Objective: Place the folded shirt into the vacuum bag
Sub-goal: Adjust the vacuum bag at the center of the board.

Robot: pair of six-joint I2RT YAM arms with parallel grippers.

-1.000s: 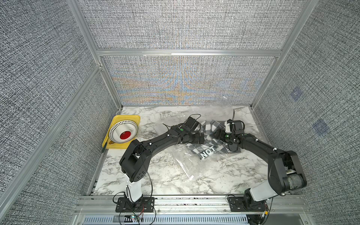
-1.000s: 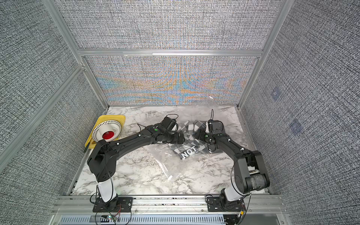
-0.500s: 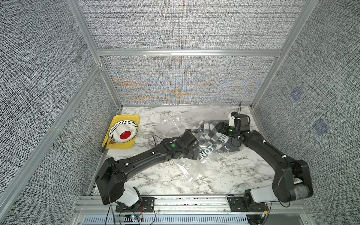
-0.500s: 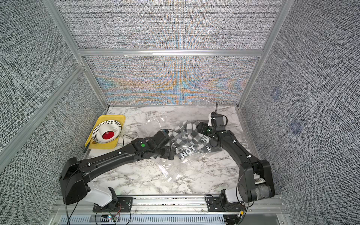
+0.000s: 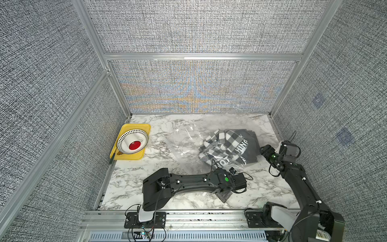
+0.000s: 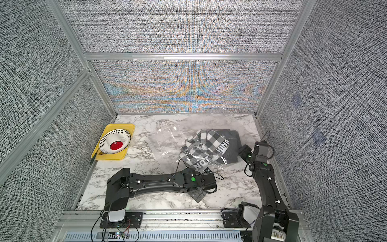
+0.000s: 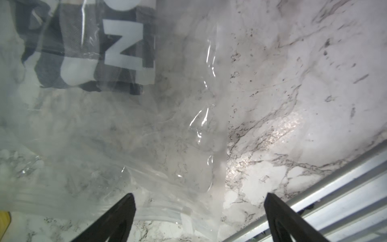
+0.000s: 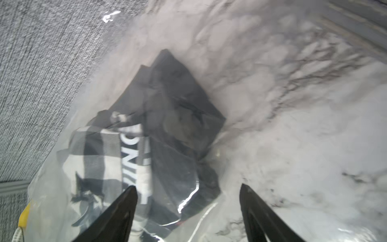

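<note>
Placement apparently done: folded black-white checked shirt point(image 5: 228, 146) inside crinkly clear plastic vacuum bag point(image 5: 182, 140). Left gripper point(image 7: 199, 197) at 6 o'clock, right gripper point(image 8: 188, 188) at 3: both spread, empty, nothing needing hold.

Left hand point(image 7: 200, 196), right hand point(image 8: 187, 186) off shirt point(image 5: 228, 144)

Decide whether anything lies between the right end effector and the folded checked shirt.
Yes. The clear crinkly plastic vacuum bag does: in the right wrist view its film lies over the black-and-white checked folded shirt, between it and the open right end effector. Nothing else visible stands between them.
</note>
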